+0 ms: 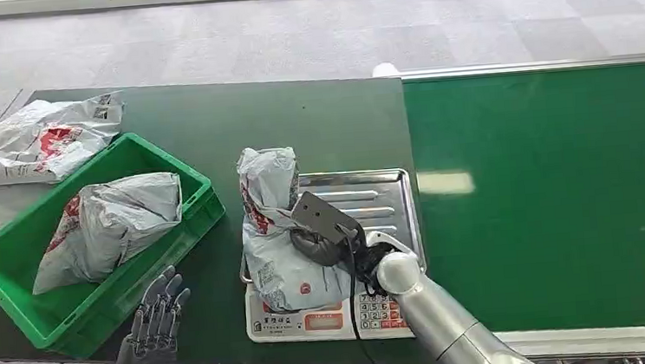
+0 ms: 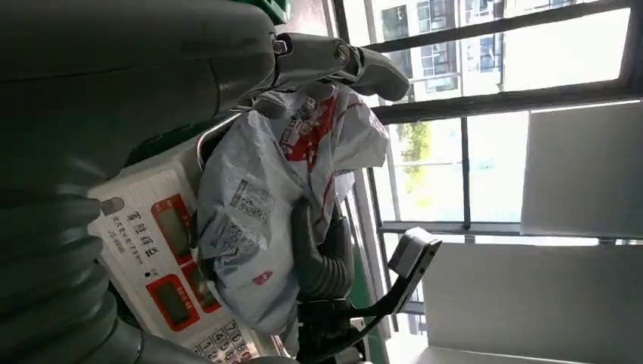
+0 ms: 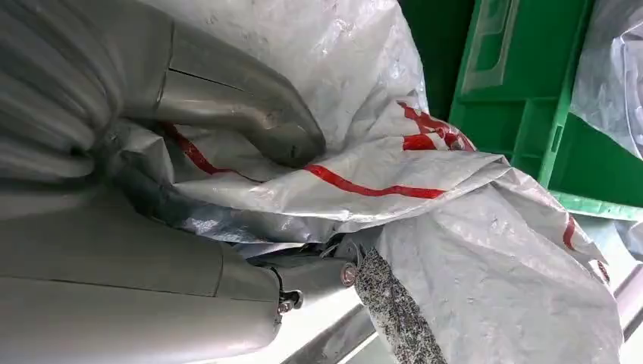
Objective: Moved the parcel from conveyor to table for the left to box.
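A grey plastic parcel (image 1: 272,229) with red print stands on end on the weighing scale (image 1: 313,322) at the table's front middle. My right hand (image 1: 328,244) grips the parcel's right side low down. In the right wrist view its thumb (image 3: 235,106) presses into the parcel (image 3: 470,258) and the bag's folds are pinched against the fingers. My left hand (image 1: 158,321) hovers at the table's front edge, left of the scale, fingers spread and holding nothing. The left wrist view looks past its fingers (image 2: 356,64) to the parcel (image 2: 250,220) and my right hand (image 2: 322,262).
A green crate (image 1: 13,271) left of the scale holds another grey parcel (image 1: 109,225). A third parcel (image 1: 37,139) lies at the far left. The scale's steel tray (image 1: 381,196) borders the green conveyor belt (image 1: 554,190) on the right.
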### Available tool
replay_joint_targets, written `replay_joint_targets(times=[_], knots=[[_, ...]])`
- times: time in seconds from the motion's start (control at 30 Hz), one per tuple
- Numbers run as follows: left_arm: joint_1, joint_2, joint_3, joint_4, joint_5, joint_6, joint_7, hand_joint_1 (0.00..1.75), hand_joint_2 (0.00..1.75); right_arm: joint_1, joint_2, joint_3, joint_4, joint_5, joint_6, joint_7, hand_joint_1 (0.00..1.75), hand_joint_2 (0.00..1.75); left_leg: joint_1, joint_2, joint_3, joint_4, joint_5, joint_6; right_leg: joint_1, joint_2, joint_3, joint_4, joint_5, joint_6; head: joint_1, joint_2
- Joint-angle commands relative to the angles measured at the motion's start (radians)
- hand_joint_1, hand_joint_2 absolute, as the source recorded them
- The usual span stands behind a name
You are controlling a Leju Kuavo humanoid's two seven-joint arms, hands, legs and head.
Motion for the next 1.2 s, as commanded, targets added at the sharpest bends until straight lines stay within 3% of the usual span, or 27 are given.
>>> replay_joint_targets(times=[0.03, 1.2], knots=[[-0.003, -0.004, 0.032, 0.027, -0.004, -0.001, 0.003, 0.0, 1.75, -0.026, -0.027, 0.066, 0.062, 0.0, 0.002, 0.006, 1.75, 1.75, 0.0, 0.001, 0.001, -0.001, 0.0, 0.001, 0.0, 0.0, 0.001, -0.001, 0.001, 0.0, 0.0, 0.0], [-0.003, -0.004, 0.032, 0.027, -0.004, -0.001, 0.003, 0.0, 1.75, -0.026, -0.027, 0.066, 0.062, 0.0, 0.002, 0.006, 1.75, 1.75, 0.0, 0.001, 0.002, -0.002, 0.001, 0.001, 0.0, 0.001, 0.002, -0.002, 0.001, 0.0, 0.0, 0.0]])
